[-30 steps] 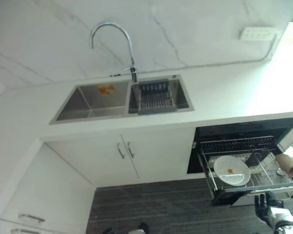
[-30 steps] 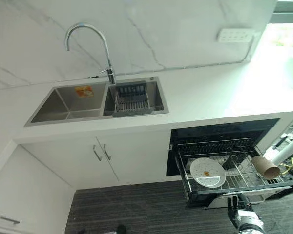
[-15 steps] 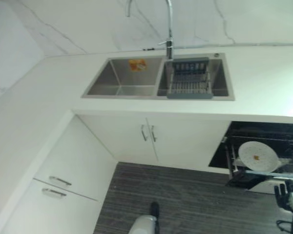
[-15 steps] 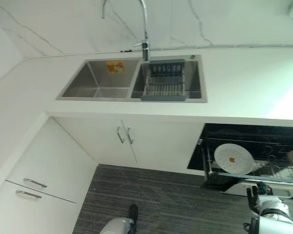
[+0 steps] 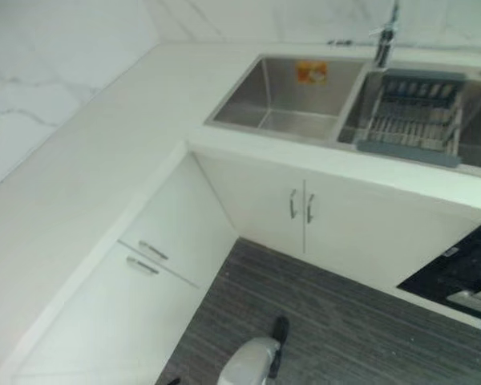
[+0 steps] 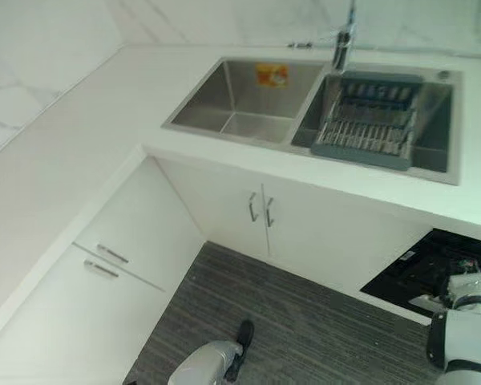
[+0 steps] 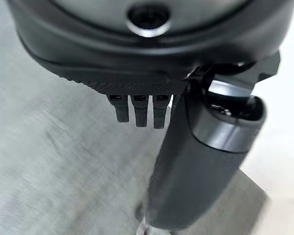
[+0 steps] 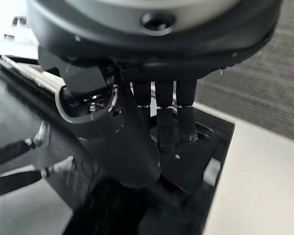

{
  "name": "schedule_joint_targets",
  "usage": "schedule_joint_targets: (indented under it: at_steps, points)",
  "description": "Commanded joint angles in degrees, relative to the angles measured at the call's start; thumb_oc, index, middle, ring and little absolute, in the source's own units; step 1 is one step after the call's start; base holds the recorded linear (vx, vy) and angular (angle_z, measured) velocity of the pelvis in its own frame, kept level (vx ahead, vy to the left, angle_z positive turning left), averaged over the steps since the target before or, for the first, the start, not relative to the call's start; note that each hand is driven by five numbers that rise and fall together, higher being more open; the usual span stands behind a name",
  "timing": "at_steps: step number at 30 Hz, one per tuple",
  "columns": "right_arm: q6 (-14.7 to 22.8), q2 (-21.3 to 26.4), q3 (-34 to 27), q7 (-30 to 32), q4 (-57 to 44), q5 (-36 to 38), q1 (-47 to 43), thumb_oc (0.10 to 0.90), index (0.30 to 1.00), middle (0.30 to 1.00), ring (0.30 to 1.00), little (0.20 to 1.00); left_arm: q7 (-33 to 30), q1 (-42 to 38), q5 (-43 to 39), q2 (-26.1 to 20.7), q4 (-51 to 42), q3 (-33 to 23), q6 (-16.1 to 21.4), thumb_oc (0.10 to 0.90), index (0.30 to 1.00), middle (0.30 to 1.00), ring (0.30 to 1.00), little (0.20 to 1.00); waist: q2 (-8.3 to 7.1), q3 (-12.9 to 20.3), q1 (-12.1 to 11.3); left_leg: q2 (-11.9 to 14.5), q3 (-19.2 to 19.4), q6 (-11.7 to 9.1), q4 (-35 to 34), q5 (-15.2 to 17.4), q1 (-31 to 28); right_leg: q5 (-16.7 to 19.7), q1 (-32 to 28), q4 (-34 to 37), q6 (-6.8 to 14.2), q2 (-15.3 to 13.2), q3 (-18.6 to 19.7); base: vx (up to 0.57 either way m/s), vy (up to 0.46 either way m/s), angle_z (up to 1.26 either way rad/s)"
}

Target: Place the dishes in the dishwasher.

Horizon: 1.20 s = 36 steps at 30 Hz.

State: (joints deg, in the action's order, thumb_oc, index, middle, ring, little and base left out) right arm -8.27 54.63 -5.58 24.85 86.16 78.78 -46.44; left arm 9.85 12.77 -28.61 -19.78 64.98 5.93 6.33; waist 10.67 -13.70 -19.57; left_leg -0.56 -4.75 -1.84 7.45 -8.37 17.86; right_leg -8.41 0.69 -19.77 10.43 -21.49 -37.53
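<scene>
- My right hand (image 8: 157, 122), with fingers curled and empty, pushes in the drawer of the dishwasher (image 6: 433, 273), whose dark front shows at the lower right of the eye views.
- My left hand (image 7: 152, 105) is relaxed over the floor (image 5: 337, 337), holding nothing.
- The sink (image 6: 248, 100) at upper centre and its rack (image 6: 369, 120) look bare; no dishes left to load, I judge.
</scene>
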Motion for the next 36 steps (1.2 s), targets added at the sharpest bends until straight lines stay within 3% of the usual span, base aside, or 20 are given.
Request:
schedule_joint_targets:
  at_steps: [1,4,7,10,12,13,14,16,17,20,21,23,24,27,36]
  points:
    - [2.12,-0.52,3.5,-17.77,-13.36,-2.06,-15.93,0.4,0.3,0.3,0.3,0.3,2.63,-2.85,-0.02,-5.71,0.74,-1.29,1.88,0.8,0.9,0.9,0.9,0.9,-1.57,-0.11,-4.31,1.64,-0.55,-3.72,9.74,11.52,0.22,4.19,2.02,2.58,0.63,-1.04,4.78,-0.02,0.012,0.22]
    - [4.95,0.06,3.95,-20.79,-14.25,-3.51,-16.91,0.4,0.3,0.3,0.3,0.3,3.75,-2.51,-1.29,-5.77,1.7,-2.12,3.5,0.8,0.9,0.9,0.9,0.9,-1.73,-0.13,-4.76,1.1,-1.37,-3.66,9.74,11.39,0.75,3.97,1.43,2.58,0.72,-1.18,4.39,0.03,-0.005,0.09]
    - [11.98,0.46,3.64,-23.2,-17.26,-7.31,-17.97,0.4,0.3,0.3,0.3,0.3,4.72,-2.22,-0.18,-6.21,0.7,-2.62,3.72,0.8,0.9,0.9,0.9,0.9,-2.46,0.15,-5.26,0.94,-1.93,-3.73,9.74,11.2,1.21,4.3,0.79,2.58,1.07,-1.43,3.77,0.06,-0.023,0.03]
    - [13.3,-1.01,4.27,-25.38,-19.76,-10.09,-17.73,0.4,0.3,0.3,0.3,0.3,5.2,-1.94,-0.92,-5.83,0.32,-2.27,3.98,0.8,0.9,0.9,0.9,0.9,-2.63,0.43,-4.73,1.14,-1.51,-3.7,9.74,11.07,1.3,4.16,0.73,2.58,1.22,-1.11,4.09,0.02,0.061,0.01]
    - [15.89,-2.35,5.1,-25.2,-21.7,-16.39,-15.87,0.4,0.3,0.3,0.3,0.3,5.22,-1.72,-0.84,-5.1,0.19,-2.6,4.73,0.8,0.9,0.9,0.9,0.9,-3.23,0.36,-4.23,1.44,-0.99,-3.67,9.74,11.2,1.1,4.26,0.87,2.58,1.24,-0.76,4.65,0.0,0.07,-0.07]
    - [17.11,-3.44,5.06,-23.82,-22.92,-15.38,-14.84,0.574,0.561,0.561,0.561,0.561,5.4,-1.58,-1.51,-4.79,0.34,-2.76,5.32,0.8,0.9,0.9,0.9,0.9,-3.47,0.3,-3.89,1.63,-0.63,-3.64,9.74,11.29,0.91,4.37,0.95,2.58,1.26,-0.64,4.94,0.0,0.065,-0.06]
    - [18.28,-4.8,4.51,-23.02,-24.23,-11.01,-13.64,0.8,0.9,0.9,0.9,0.9,5.55,-1.58,-2.82,-4.36,0.51,-2.86,5.66,0.8,0.9,0.9,0.9,0.9,-3.64,0.23,-3.43,1.84,-0.24,-3.65,9.74,11.46,0.67,4.43,1.02,2.58,1.31,-0.53,5.36,-0.01,0.061,-0.07]
    - [18.35,-7.67,2.3,-26.3,-25.97,-5.8,-10.48,0.8,0.9,0.9,0.9,0.9,5.02,-1.71,-4.3,-3.46,-0.02,-3.28,5.29,0.8,0.9,0.9,0.9,0.9,-3.94,0.17,-2.71,2.14,0.25,-3.61,9.74,11.86,0.22,4.51,1.09,2.58,1.32,-0.31,6.14,-0.02,0.057,-0.09]
    - [19.45,-11.42,0.85,-27.65,-28.08,-5.46,-6.97,0.8,0.9,0.9,0.9,0.9,4.78,-2.03,-4.7,-2.82,-0.71,-3.49,4.74,0.8,0.9,0.9,0.9,0.9,-4.16,-0.03,-2.12,2.33,0.59,-3.52,9.74,12.09,-0.11,4.67,1.25,2.58,1.24,-0.1,6.8,-0.12,0.109,-0.08]
    - [25.26,-22.04,0.7,-27.06,-35.85,-11.49,3.61,0.8,0.9,0.9,0.9,0.9,3.94,-2.07,-2.49,-1.81,-2.64,-2.74,5.21,0.8,0.9,0.9,0.9,0.9,-4.63,-0.54,-0.53,3.08,2.4,-2.64,9.74,11.05,-0.59,6.77,2.35,2.58,0.34,-0.18,7.05,-0.09,0.092,-0.29]
    - [26.55,-24.96,1.25,-27.32,-38.3,-13.49,7.33,0.8,0.9,0.9,0.9,0.9,2.99,-1.92,-1.74,-1.48,-3.7,-2.23,6.28,0.8,0.9,0.9,0.9,0.9,-4.91,-0.63,0.46,3.63,3.28,-2.47,9.74,11.33,-1.08,6.9,2.67,2.58,0.25,0.03,7.77,-0.05,0.072,-0.49]
    - [28.16,-31.19,2.27,-31.37,-41.94,-6.89,14.45,0.8,0.9,0.9,0.9,0.9,2.16,-2.1,-5.16,-0.63,-6.32,-1.9,7.28,0.8,0.9,0.9,0.9,0.9,-5.56,-1.08,3.03,5.15,5.7,-2.27,9.74,12.0,-2.04,6.94,3.73,2.58,0.04,0.72,10.08,-0.12,0.082,-0.31]
    - [30.27,-35.03,2.83,-34.22,-42.91,-7.53,18.91,0.8,0.9,0.9,0.9,0.9,1.46,-2.65,-6.99,0.04,-8.45,-2.25,6.63,0.8,0.9,0.9,0.9,0.9,-6.06,-1.27,4.52,5.77,6.81,-2.16,9.74,12.55,-2.53,6.9,4.41,2.58,-0.19,1.2,11.67,-0.16,0.057,-0.34]
    - [31.28,-40.54,4.81,-35.89,-47.17,-9.68,28.18,0.8,0.9,0.9,0.9,0.9,1.18,-3.44,-9.01,1.49,-12.44,-3.04,5.31,0.8,0.9,0.9,0.9,0.9,-7.41,-1.25,7.16,7.27,9.59,-2.23,9.74,13.24,-3.67,7.28,5.53,2.58,-0.29,1.61,13.96,-0.13,0.031,-0.61]
    - [24.54,-40.64,3.66,-37.92,-38.75,-19.81,36.62,0.8,0.9,0.9,0.9,0.9,-0.69,-7.98,-6.23,1.52,-10.89,-2.96,7.07,0.8,0.9,0.9,0.9,0.9,-10.9,1.05,13.11,10.58,15.31,-2.36,9.74,15.59,-8.6,7.14,5.81,2.58,-0.4,2.86,17.2,-0.03,0.017,-0.41]
